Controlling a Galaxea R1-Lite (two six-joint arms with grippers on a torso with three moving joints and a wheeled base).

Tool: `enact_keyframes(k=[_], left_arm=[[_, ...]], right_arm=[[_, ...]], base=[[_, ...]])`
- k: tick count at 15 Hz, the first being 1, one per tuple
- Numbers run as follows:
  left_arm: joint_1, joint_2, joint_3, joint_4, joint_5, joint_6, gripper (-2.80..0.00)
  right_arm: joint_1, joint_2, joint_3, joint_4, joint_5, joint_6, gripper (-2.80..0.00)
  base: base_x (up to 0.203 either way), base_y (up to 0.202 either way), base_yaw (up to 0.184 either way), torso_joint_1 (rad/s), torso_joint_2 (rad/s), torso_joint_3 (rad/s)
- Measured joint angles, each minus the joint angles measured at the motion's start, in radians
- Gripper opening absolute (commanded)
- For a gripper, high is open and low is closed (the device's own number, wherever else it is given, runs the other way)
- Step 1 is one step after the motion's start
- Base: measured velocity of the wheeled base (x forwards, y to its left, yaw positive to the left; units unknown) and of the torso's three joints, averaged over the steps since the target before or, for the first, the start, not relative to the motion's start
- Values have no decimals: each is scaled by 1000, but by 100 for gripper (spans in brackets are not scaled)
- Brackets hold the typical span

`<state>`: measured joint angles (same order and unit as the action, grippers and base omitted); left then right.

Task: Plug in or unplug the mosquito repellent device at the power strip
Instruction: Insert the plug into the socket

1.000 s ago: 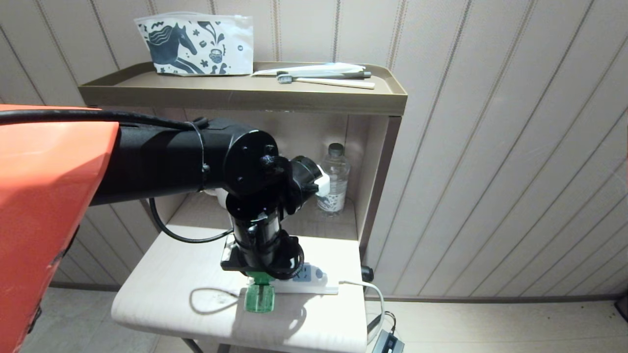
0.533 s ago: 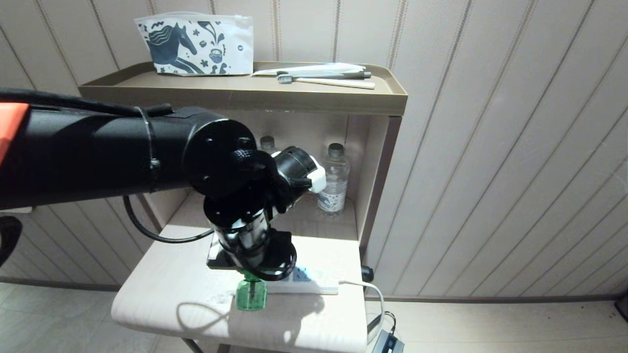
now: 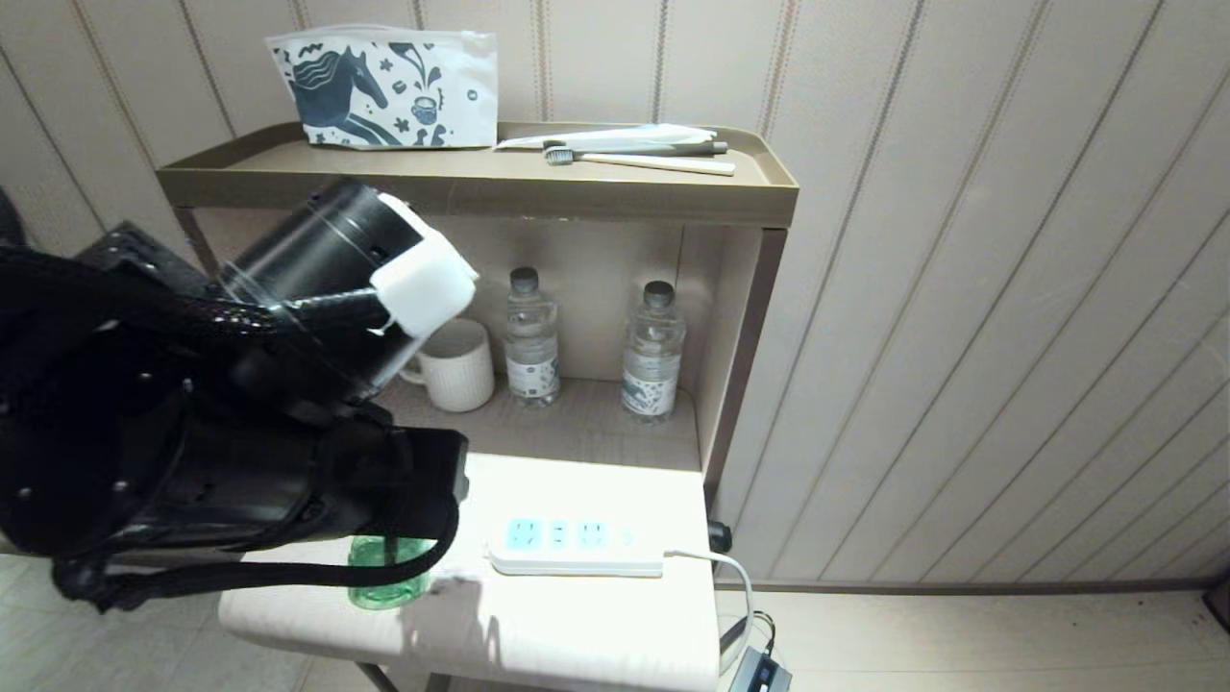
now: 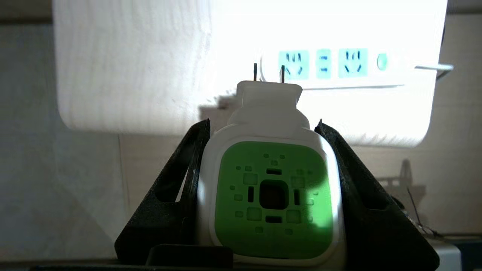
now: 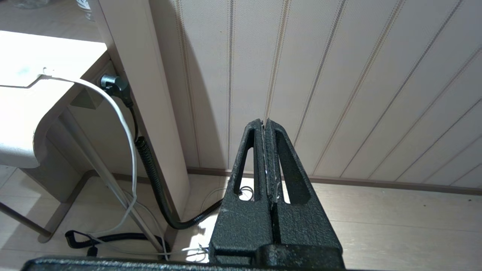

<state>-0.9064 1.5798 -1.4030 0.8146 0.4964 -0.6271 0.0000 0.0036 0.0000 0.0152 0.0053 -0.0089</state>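
We saw the left gripper (image 4: pixel 263 130) clamped on the mosquito repellent device (image 4: pixel 272 188), its two black fingers (image 4: pixel 180 180) pressed against the sides of the white-and-green head, the jaws about half spread to fit it. The device's two bare metal prongs pointed away from the hand toward the power strip (image 4: pixel 339 66), with a clear gap between them and the strip. In the head view the green bottle (image 3: pixel 387 577) hung below the hand, over the near edge of the small table (image 3: pixel 596 634), and the power strip (image 3: pixel 577 546) lay flat on the tabletop off to the hand's right side, apart from it, all its blue sockets free. The right gripper (image 5: pixel 266 130) hung well apart beside the panelled wall, fingers pressed together and holding nothing.
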Motion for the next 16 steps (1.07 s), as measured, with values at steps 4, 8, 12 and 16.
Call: enact_keyframes(k=[4, 8, 12, 16], left_arm=[[37, -222, 105, -186, 108, 154, -280], [277, -405, 369, -514, 44, 403, -280], [401, -467, 717, -884, -41, 471, -280], [433, -396, 939, -1233, -78, 408, -280]], right_arm=[[0, 0, 0, 0, 0, 0, -280], [0, 0, 0, 0, 0, 0, -280], [0, 0, 0, 0, 0, 0, -280], [0, 0, 0, 0, 0, 0, -280]], base=[[0, 0, 0, 0, 0, 0], [0, 0, 0, 0, 0, 0], [0, 0, 0, 0, 0, 0], [0, 0, 0, 0, 0, 0]])
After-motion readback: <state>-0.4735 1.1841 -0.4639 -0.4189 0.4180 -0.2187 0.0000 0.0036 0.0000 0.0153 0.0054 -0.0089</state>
